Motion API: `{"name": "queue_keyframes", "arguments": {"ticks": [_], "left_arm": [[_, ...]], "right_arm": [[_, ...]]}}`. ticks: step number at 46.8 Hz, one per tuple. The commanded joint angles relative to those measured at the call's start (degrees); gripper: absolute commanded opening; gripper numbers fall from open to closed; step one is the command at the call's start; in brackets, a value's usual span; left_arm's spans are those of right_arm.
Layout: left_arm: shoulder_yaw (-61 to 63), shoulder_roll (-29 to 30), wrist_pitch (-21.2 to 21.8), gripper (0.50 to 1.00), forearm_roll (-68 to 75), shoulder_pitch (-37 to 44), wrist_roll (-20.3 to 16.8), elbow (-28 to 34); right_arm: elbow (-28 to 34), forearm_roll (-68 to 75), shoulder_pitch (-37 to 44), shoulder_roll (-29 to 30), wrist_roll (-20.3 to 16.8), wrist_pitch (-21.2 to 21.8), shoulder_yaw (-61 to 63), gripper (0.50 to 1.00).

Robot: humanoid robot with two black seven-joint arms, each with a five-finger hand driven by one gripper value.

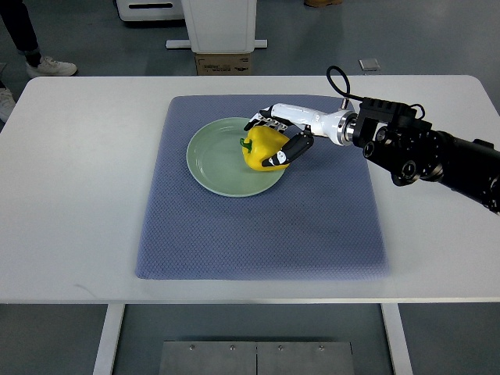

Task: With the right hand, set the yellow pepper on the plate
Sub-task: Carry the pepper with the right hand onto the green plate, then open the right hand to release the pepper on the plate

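On the white worktop point(78, 195) lay a blue-grey mat point(258, 226), and on the far half of the mat sat a pale green plate point(211, 160). Over the right part of the plate, the yellow pepper point(262, 147) was held in the right hand point(283, 139), its green stem pointing left toward the plate's middle. The hand's white and black fingers point(266, 121) curled over the far side of the pepper while the dark thumb pressed against its near side, so the hand was clamped on the pepper. Whether the pepper's underside touched the plate could not be told. The right arm point(422, 152), black beyond a silver wrist, reached in from the right edge, with a black cable looping above the wrist. Beyond the worktop's far edge stood a white pedestal base point(219, 23), and a person's shoe point(51, 66) showed at the upper left
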Motion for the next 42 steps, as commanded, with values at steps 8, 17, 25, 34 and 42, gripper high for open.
{"name": "queue_keyframes", "arguments": {"ticks": [8, 17, 25, 34, 42], "left_arm": [[0.00, 0.00, -0.01, 1.000, 0.00, 0.00, 0.01, 0.00], [0.00, 0.00, 0.08, 1.000, 0.00, 0.00, 0.01, 0.00], [0.00, 0.00, -0.01, 1.000, 0.00, 0.00, 0.01, 0.00], [0.00, 0.00, -0.01, 1.000, 0.00, 0.00, 0.01, -0.09], [0.00, 0.00, -0.01, 1.000, 0.00, 0.00, 0.01, 0.00]], "right_arm": [[1.92, 0.07, 0.43, 0.01, -0.22, 0.61, 3.79, 0.500], [4.47, 0.07, 0.17, 0.01, -0.84, 0.70, 3.88, 0.500], [4.56, 0.07, -0.27, 0.01, -1.36, 0.61, 3.97, 0.500], [4.56, 0.07, -0.88, 0.01, -1.36, -0.18, 3.97, 0.995], [4.56, 0.07, -1.06, 0.01, -1.36, -0.27, 4.06, 1.000]]}}
